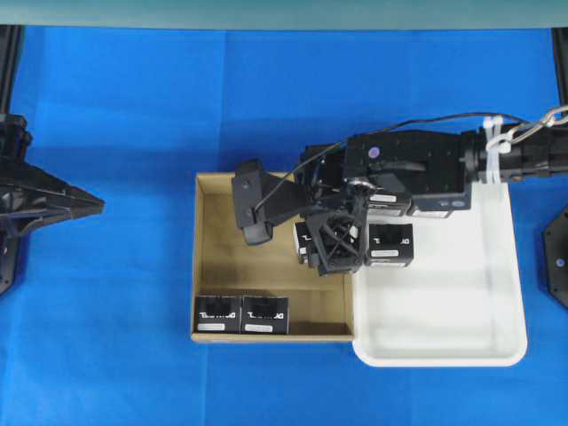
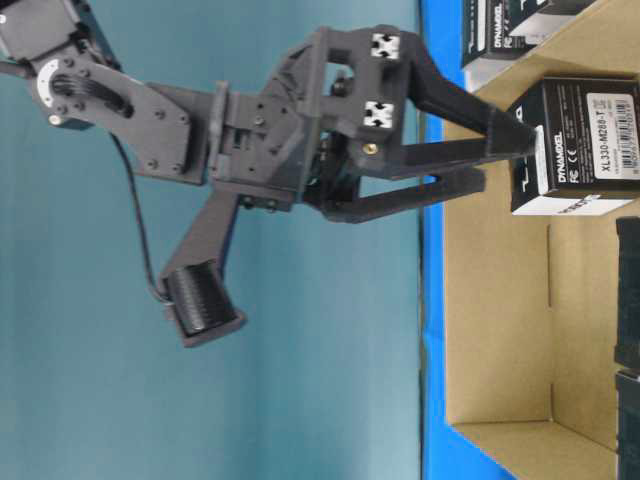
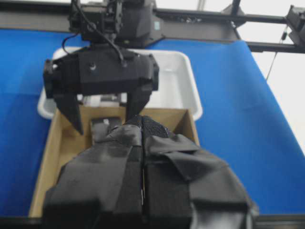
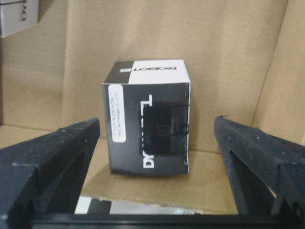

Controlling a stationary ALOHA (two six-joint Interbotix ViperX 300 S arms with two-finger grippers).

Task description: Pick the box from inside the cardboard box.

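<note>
The cardboard box (image 1: 248, 275) lies left of centre. My right gripper (image 1: 328, 253) reaches into its right side and stands open, tips down. One black box (image 4: 148, 119) with white lettering stands on the cardboard floor (image 4: 224, 52) just ahead of the gripper (image 4: 156, 126), in line with the gap, a clear space on each side. From table level the fingers (image 2: 505, 160) reach the edge of that box (image 2: 580, 140). Two more boxes (image 1: 217, 314) (image 1: 264, 314) sit at the near wall. My left gripper (image 1: 93, 206) is shut and empty, far left.
A white tray (image 1: 444, 311) touches the cardboard box's right wall and holds several black boxes (image 1: 390, 244) under the right arm. Blue cloth covers the table (image 1: 115, 355). The left wrist view shows the right gripper (image 3: 102, 124) over the cardboard box (image 3: 47, 157).
</note>
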